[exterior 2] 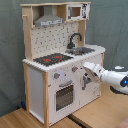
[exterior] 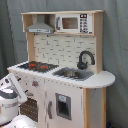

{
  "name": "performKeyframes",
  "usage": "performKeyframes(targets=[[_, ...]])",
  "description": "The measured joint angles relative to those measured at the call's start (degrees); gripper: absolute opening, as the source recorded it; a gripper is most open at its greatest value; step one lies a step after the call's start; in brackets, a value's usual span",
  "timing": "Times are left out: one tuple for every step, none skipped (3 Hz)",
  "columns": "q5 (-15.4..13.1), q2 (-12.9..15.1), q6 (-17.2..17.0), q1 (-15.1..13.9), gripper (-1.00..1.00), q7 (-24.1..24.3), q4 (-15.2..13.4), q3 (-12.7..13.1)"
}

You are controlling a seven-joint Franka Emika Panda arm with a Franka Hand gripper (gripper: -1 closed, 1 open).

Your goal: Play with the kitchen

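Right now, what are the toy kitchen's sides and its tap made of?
The kitchen sides look like pale wood: tan, matte edges beside white painted panels. The tap looks like black plastic or coated metal; it is dark and smooth, and the material can't be told for sure.
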Motion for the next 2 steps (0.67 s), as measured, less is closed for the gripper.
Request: performKeyframes(targets=[[0.10, -0.04, 5.20, -3.15, 1.00, 0.00, -1.74, -0.54], [0.11, -0.03, 9.44, -7.71, 1.00, 0.02, -1.49, -0.03]])
